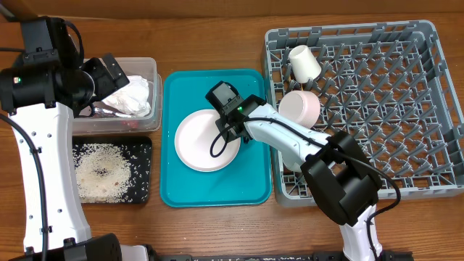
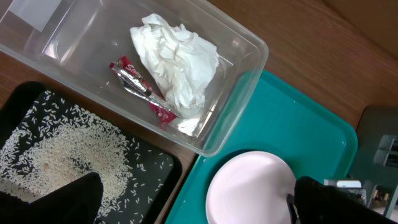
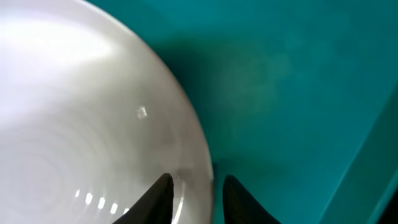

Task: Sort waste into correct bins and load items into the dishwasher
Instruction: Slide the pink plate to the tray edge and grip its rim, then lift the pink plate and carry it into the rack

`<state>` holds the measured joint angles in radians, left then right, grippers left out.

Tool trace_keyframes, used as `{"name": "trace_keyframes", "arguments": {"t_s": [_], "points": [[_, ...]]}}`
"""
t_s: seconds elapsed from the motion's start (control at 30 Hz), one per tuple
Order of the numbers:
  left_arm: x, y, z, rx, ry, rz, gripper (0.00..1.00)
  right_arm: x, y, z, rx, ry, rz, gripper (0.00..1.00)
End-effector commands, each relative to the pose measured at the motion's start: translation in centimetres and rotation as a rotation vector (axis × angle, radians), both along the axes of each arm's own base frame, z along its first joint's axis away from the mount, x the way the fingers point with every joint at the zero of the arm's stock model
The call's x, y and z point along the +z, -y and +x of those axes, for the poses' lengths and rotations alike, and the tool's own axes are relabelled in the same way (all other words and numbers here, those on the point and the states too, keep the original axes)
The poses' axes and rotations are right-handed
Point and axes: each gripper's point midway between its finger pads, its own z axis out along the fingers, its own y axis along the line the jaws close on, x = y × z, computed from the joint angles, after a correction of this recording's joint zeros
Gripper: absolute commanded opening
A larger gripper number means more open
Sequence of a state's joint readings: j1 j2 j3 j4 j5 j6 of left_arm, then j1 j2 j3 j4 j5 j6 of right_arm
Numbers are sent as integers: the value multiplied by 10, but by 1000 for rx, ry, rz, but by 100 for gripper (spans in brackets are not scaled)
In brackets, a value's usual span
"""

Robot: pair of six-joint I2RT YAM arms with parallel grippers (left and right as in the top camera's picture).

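A teal tray (image 1: 250, 181) sits mid-worktop (image 1: 217, 29) and carries a round pale-pink plate (image 1: 199, 145). The right arm (image 1: 290, 141) reaches in from the lower right, its end effector (image 1: 230, 117) over the plate's upper right rim. To the left, a clear tub (image 1: 145, 67) holds a crumpled white napkin (image 1: 134, 94), with the left arm (image 1: 43, 80) above it. Below the tub, a black tray (image 1: 141, 145) holds rice (image 1: 105, 172). On the right, a grey rack (image 1: 406, 109) holds a white cup (image 1: 304, 63) and a pale bowl (image 1: 299, 107).

Pink plate (image 1: 205, 141) flat; cup (image 1: 304, 63), bowl (image 1: 301, 107) in grey rack (image 1: 348, 29).
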<state>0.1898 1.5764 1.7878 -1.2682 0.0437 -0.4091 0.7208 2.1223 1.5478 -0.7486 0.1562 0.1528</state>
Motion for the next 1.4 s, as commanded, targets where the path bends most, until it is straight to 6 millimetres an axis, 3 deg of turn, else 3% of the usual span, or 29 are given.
{"name": "trace_keyframes", "arguments": {"t_s": [0.0, 0.13, 0.37, 0.47, 0.63, 0.77, 0.83, 0.93, 1.03, 1.1, 1.13, 1.2, 1.27, 1.37], "points": [[6, -1, 2, -8, 14, 15, 100, -9, -6, -7, 16, -43, 25, 28], [6, -1, 2, -8, 14, 15, 100, -18, -4, -10, 15, -62, 9, 23], [6, -1, 2, -8, 14, 15, 100, -18, -5, -9, 13, -59, 18, 14], [6, -1, 2, -8, 14, 15, 100, -18, -5, -9, 14, -60, 18, 4], [6, -1, 2, -8, 14, 15, 100, -5, -12, -2, 15, -33, 39, 4], [6, -1, 2, -8, 14, 15, 100, 50, -23, 22, 4, 83, 93, 4], [6, -1, 2, -8, 14, 15, 100, 95, -23, 38, -13, 193, 109, 4], [6, -1, 2, -8, 14, 15, 100, 169, -5, 54, -41, 375, 70, 4], [6, -1, 2, -8, 14, 15, 100, 235, 36, 62, -164, 566, -31, 4], [6, -1, 2, -8, 14, 15, 100, 278, 75, 61, -286, 708, -134, 4], [6, -1, 2, -8, 14, 15, 100, 307, 106, 56, -381, 801, -219, 4], [6, -1, 2, -8, 14, 15, 100, 342, 145, 45, -494, 903, -352, 4], [6, -1, 2, -8, 14, 15, 100, 364, 173, 33, -582, 962, -445, 4], [6, -1, 2, -8, 14, 15, 100, 379, 205, 22, -663, 991, -569, 4]]}}
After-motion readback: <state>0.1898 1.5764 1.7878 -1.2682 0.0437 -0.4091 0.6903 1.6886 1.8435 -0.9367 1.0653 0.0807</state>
